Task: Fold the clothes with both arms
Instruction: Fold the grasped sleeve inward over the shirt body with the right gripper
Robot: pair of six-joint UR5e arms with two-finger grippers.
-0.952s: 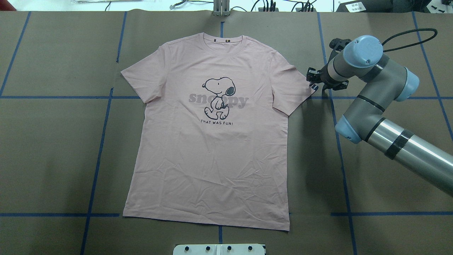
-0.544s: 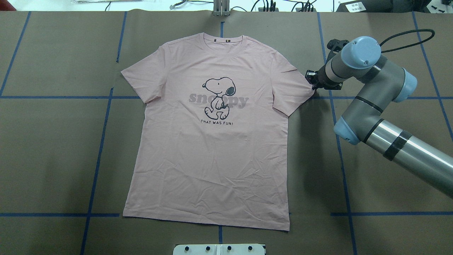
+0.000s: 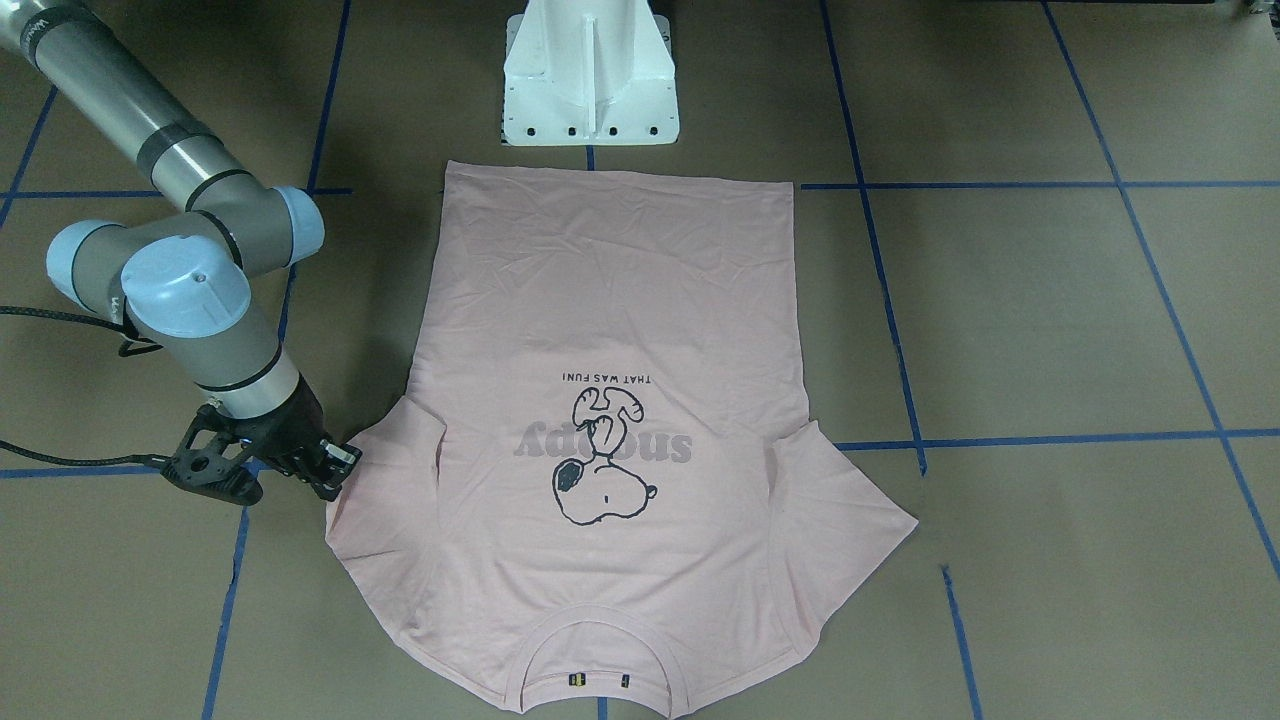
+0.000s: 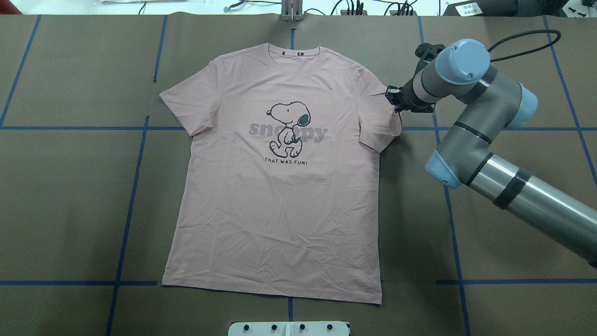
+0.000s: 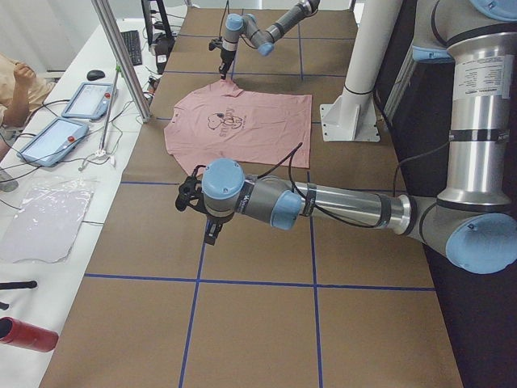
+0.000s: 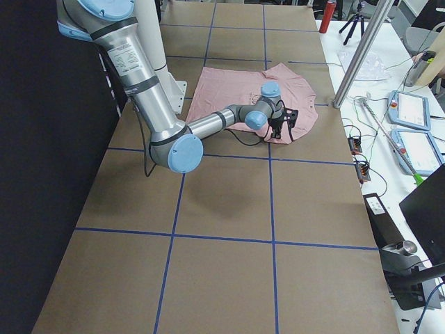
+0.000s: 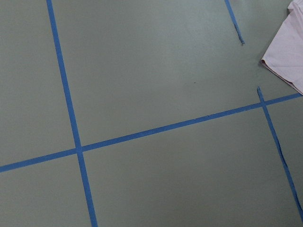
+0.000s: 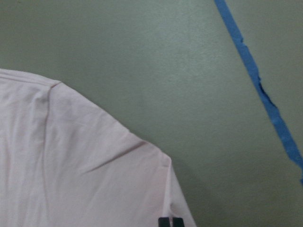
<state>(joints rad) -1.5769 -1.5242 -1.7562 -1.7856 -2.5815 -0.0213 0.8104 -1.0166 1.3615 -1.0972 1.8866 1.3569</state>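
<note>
While the pale pink Snoopy T-shirt (image 4: 280, 210) lies flat and print-up at the middle of the brown paper-covered table (image 4: 70, 186), collar away from the robot and hem near its white pedestal base (image 3: 590, 70), we see the right gripper (image 4: 395, 101) down at the outer edge of the sleeve (image 4: 378, 116) on the robot's right. Its wrist camera shows the two black fingertips (image 8: 164, 222) pressed together on the sleeve's hem, pinching the fabric, which creases slightly toward them. The right arm (image 4: 489, 154) reaches in from the table's right side. The left arm (image 5: 323, 206) stretches high over the paper and its blue tape lines (image 7: 66, 94), well apart from the shirt. Its left gripper (image 5: 200, 212) appears only from the side, and we cannot tell whether its fingers are spread or closed.
</note>
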